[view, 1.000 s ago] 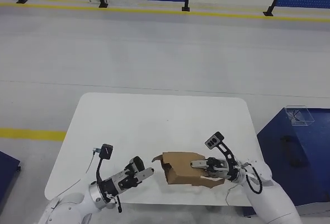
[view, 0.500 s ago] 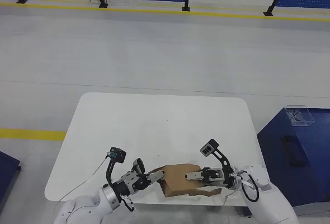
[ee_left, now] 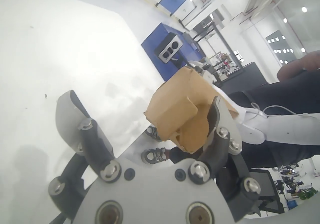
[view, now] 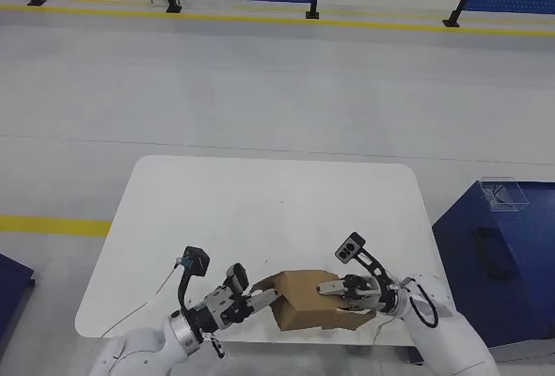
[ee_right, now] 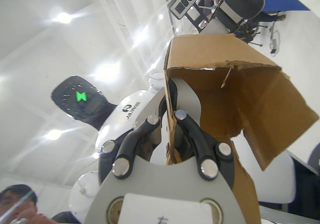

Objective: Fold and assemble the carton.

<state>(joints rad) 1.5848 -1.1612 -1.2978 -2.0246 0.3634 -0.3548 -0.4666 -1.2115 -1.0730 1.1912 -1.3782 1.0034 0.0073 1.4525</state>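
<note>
The brown carton (view: 308,299) is held up in the air above the table's front edge, half folded, with loose flaps at both ends. My right gripper (view: 332,288) is at the carton's right end and is shut on one cardboard wall (ee_right: 168,89), one finger inside the carton (ee_right: 220,84) and one outside. My left gripper (view: 262,301) is at the carton's left end and stands open. In the left wrist view one finger (ee_left: 221,119) rests against a flap of the carton (ee_left: 180,102), and the other finger (ee_left: 72,107) hangs free over the table.
The white table (view: 259,207) stretches away behind the carton, and its front edge (view: 353,340) lies just below the carton. A blue cabinet (view: 513,263) stands off the table's right side.
My left gripper has moved right until it meets the carton's left end. The carton has shifted toward the front edge and looks more squared up. The right gripper keeps its hold.
</note>
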